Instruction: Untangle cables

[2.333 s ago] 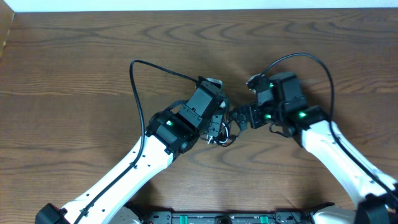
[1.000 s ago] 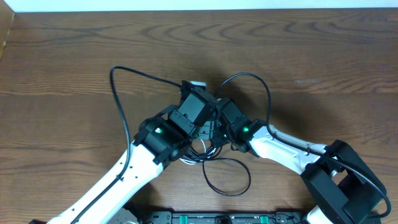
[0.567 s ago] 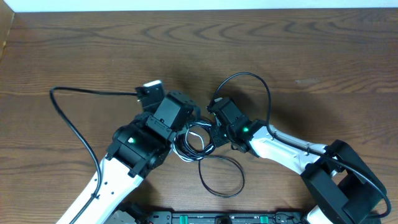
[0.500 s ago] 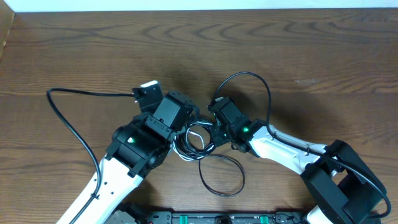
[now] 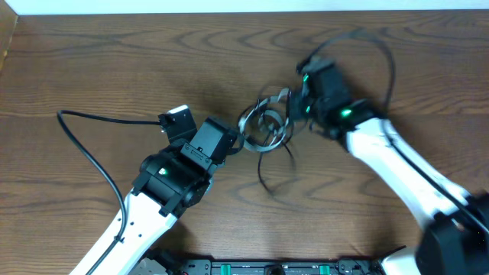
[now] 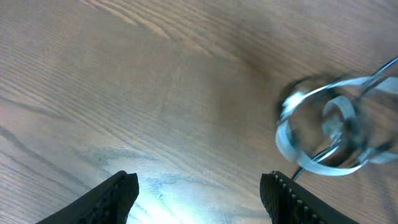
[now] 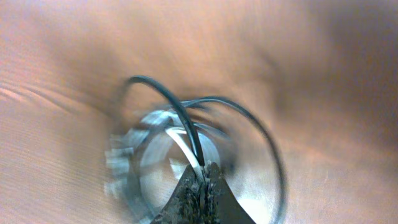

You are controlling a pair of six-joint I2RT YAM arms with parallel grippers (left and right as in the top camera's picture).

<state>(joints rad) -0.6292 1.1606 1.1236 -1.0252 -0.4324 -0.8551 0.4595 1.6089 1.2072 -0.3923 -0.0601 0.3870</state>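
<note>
Overhead: the cables [image 5: 263, 128] have moved a little away from the surface's [image 5: 92, 61] near edge (blurred by motion).
Left wrist: the left fingers [image 6: 115, 194] are spread apart and empty, with the cables ahead to the right.
Right wrist: the right fingers [image 7: 219, 200] are pinched together on a black and a white strand.

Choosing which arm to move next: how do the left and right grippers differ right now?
The left gripper is open and empty; the right gripper is shut on the cables. The left gripper has them off to its side; the right gripper pinches them at its tips. Both hang over the table.
</note>
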